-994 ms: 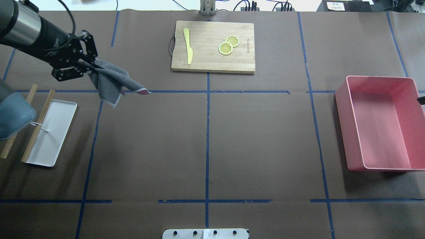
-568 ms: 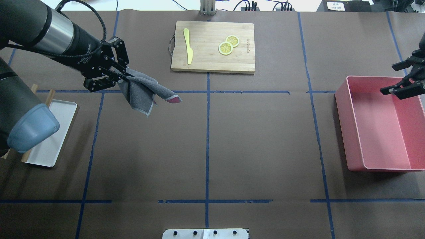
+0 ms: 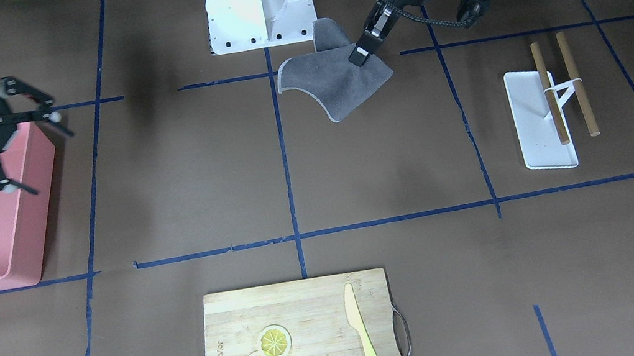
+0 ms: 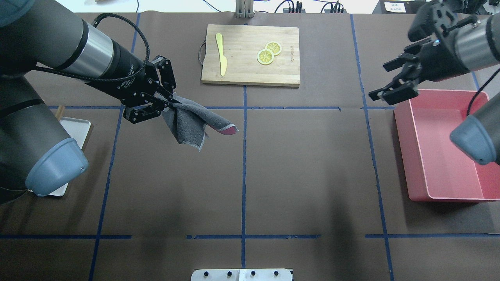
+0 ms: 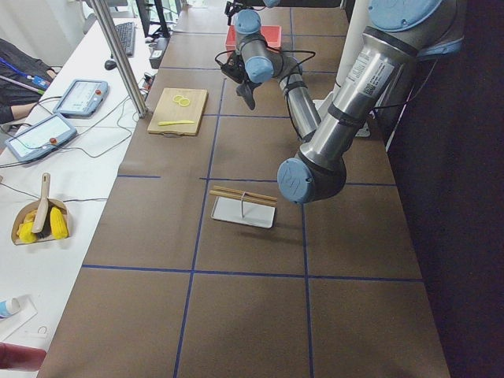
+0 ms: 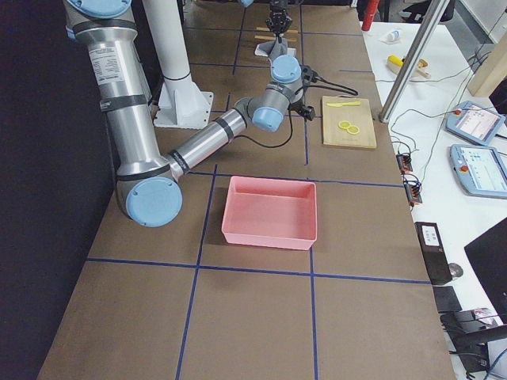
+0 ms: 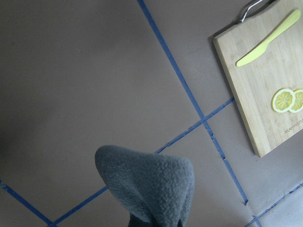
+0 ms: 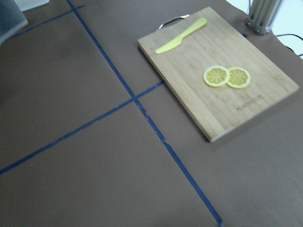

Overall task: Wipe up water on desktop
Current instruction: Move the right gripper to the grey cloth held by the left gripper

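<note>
The desktop (image 4: 304, 164) is a dark-brown sheet marked with blue tape lines; I see no water on it. My left gripper (image 4: 171, 104) is shut on a corner of a grey cloth (image 4: 190, 124) with a pink-edged corner. The cloth hangs above the desktop, left of the centre line. The front view shows the gripper (image 3: 359, 57) and cloth (image 3: 341, 86) near the robot base. The cloth fills the bottom of the left wrist view (image 7: 151, 184). My right gripper (image 4: 378, 81) is open and empty, above the desktop by the pink bin's far left corner.
A wooden cutting board (image 4: 285, 70) at the far middle carries a yellow knife (image 4: 221, 58) and two lemon slices (image 4: 268, 52). A pink bin (image 4: 414, 156) stands at the right. A white tray with two wooden sticks (image 3: 536, 132) lies at the left.
My left arm has carried the cloth right, toward the centre line. My right arm has come in from the right edge and moved left, past the bin's far corner.
</note>
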